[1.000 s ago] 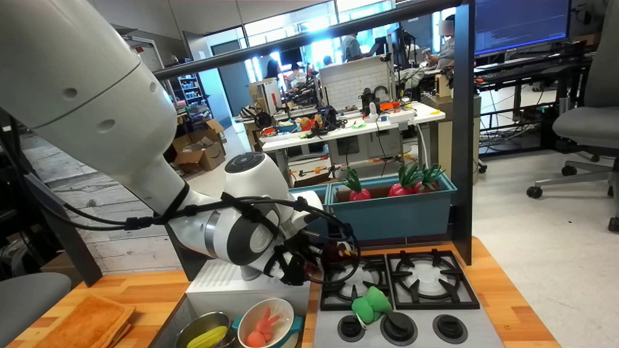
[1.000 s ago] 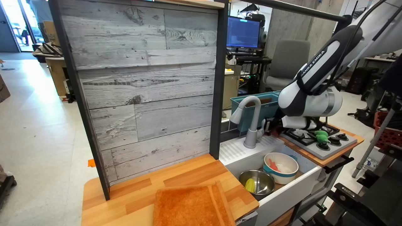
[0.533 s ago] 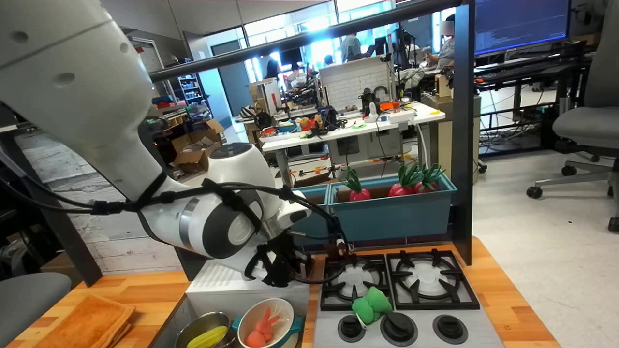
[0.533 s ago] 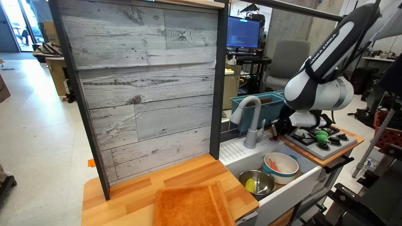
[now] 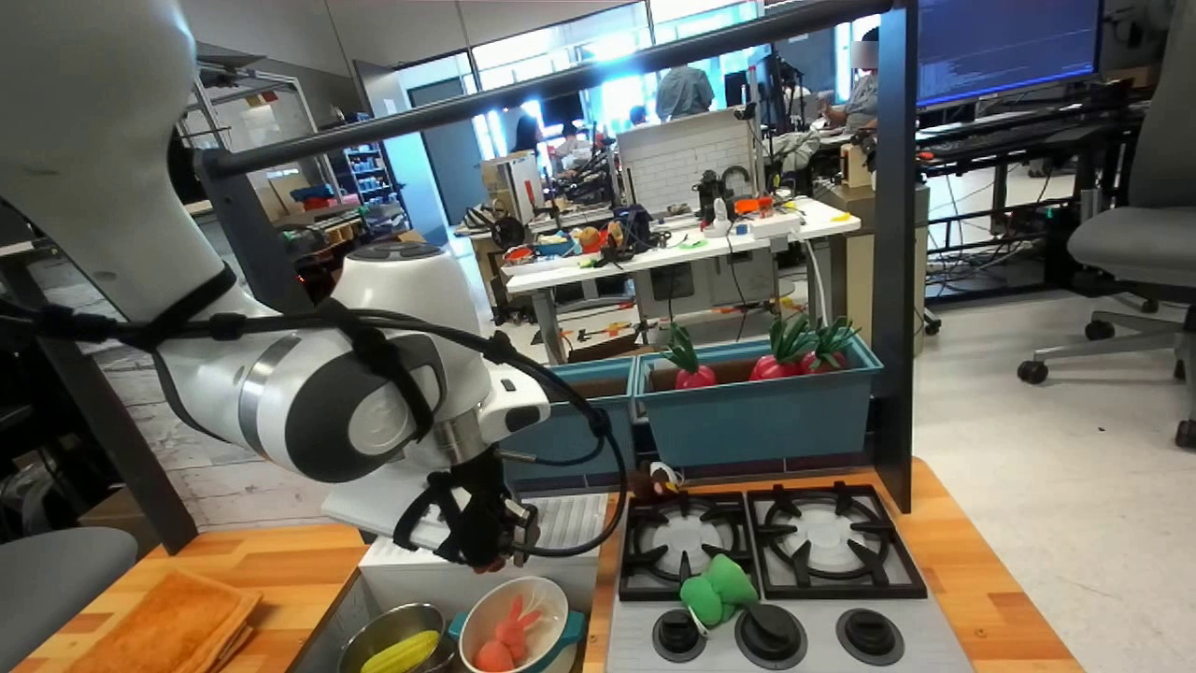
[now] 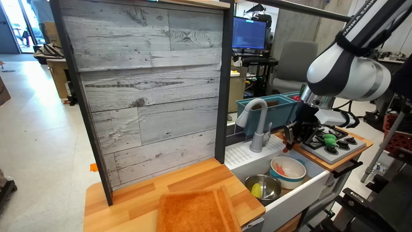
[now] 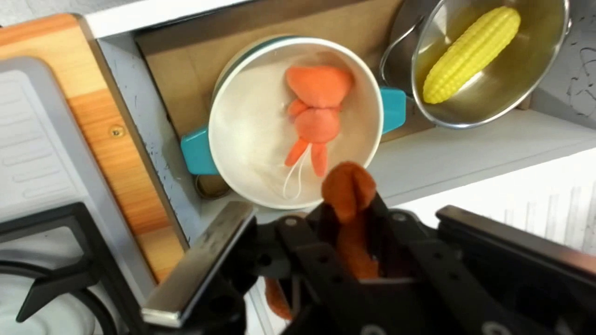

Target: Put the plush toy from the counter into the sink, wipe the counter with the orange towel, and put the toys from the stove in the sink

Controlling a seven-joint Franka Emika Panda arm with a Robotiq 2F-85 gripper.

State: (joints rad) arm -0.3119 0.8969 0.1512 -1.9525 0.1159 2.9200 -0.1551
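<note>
My gripper (image 7: 350,207) is shut on a brown-orange plush toy (image 7: 348,188), holding it over the sink's back edge beside the pot; the toy is mostly hidden by the fingers. The gripper also shows in both exterior views (image 5: 523,535) (image 6: 289,137). A green plush toy (image 5: 718,591) lies on the stove (image 5: 794,645) by the knobs. A brown toy with white and yellow bits (image 5: 658,479) is at the stove's back corner. A coral plush bunny (image 7: 320,109) lies in the white-and-teal pot (image 7: 247,139) in the sink. The orange towel (image 6: 196,211) lies folded on the counter (image 6: 145,196).
A steel bowl (image 7: 521,83) with yellow corn (image 7: 472,53) stands in the sink beside the pot. The grey faucet (image 6: 258,129) rises behind the sink. Teal planters (image 5: 761,411) with radishes hang behind the stove. A dark frame post (image 5: 894,280) stands at the stove's back corner.
My gripper has moved with the plush toy from the stove's back corner toward the sink, near the pot. The brown toy at the stove's back corner is now uncovered.
</note>
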